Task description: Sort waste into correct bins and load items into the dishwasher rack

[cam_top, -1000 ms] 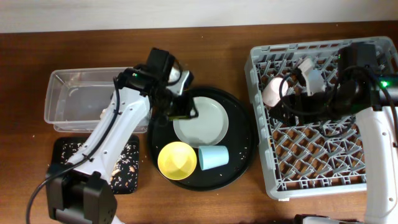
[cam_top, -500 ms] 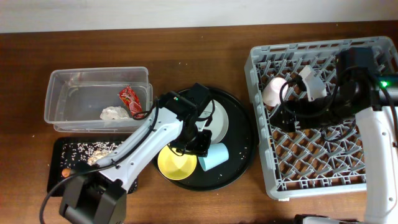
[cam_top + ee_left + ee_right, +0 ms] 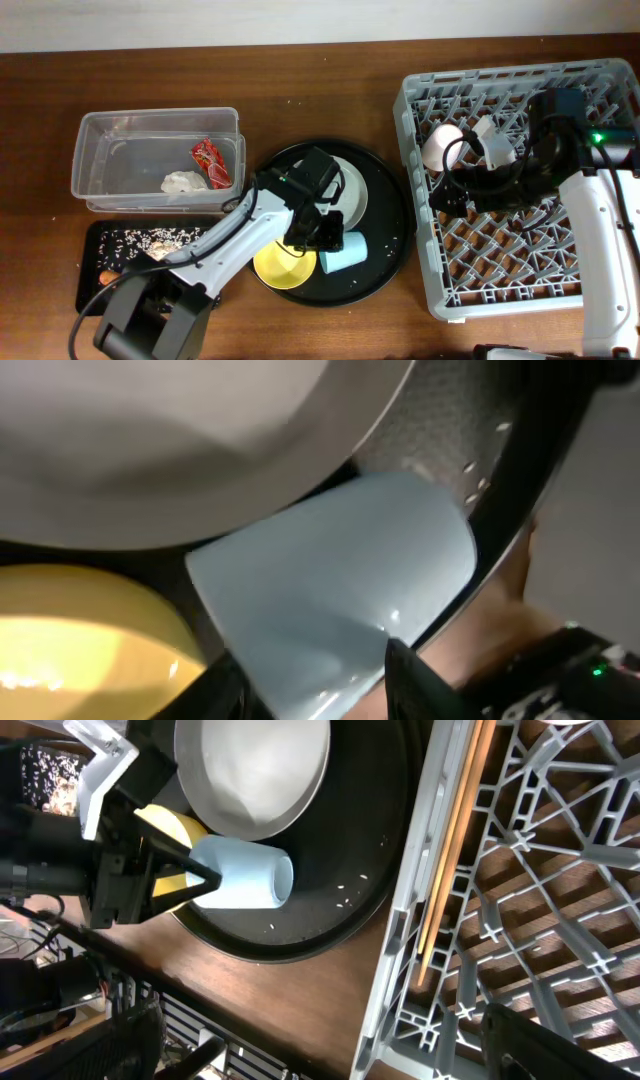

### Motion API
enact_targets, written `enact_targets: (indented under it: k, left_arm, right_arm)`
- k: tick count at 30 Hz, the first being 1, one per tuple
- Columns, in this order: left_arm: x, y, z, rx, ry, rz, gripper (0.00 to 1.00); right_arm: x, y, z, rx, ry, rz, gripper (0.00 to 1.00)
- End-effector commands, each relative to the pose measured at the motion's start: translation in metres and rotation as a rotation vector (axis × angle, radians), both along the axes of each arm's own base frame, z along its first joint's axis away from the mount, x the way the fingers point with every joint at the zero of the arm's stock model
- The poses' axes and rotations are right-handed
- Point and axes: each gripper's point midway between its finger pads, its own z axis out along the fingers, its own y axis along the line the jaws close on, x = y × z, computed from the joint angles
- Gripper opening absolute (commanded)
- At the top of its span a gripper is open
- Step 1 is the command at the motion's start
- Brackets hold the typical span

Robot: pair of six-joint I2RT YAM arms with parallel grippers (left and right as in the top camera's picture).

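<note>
Blue cup (image 3: 343, 253) is lying on its side on the big round black tray (image 3: 388, 215), long axis running pretty much left-right. It sits just right of the yellow bowl (image 3: 278, 263) and nearer than the plate (image 3: 353, 190); can't tell which end is the mouth. Left pincer (image 3: 312, 678) is partly open with a finger on either side of the cup's left end, not clamped. Right pincer (image 3: 447, 195) hangs over the dishwasher rack (image 3: 500, 275) by the pink cup (image 3: 438, 147); its fingers are wide apart.
</note>
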Motion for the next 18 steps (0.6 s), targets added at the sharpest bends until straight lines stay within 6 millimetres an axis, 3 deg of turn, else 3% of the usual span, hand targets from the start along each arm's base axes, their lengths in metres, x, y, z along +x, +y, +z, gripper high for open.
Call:
enact_targets:
  k: [1, 5, 11, 14, 18]
  left_arm:
    - [-0.005, -0.001, -0.008, -0.02, 0.017, 0.031, 0.42]
    - [0.004, -0.014, -0.002, -0.086, -0.017, 0.023, 0.41]
    - [0.005, -0.015, -0.002, -0.091, -0.025, 0.02, 0.4]
    - [0.005, -0.015, -0.002, -0.092, -0.025, 0.021, 0.22]
    - [0.001, -0.023, 0.002, -0.139, 0.0, 0.009, 0.18]
  right_arm:
    - [0.0, -0.003, -0.002, -0.008, 0.004, -0.006, 1.0]
    - [0.0, -0.003, -0.002, -0.008, 0.004, -0.005, 0.98]
    - [0.0, -0.003, -0.002, -0.008, 0.004, -0.005, 0.98]
    - [0.0, -0.003, -0.002, -0.009, 0.003, -0.005, 0.98]
    - [0.0, -0.003, -0.002, -0.009, 0.004, -0.005, 0.98]
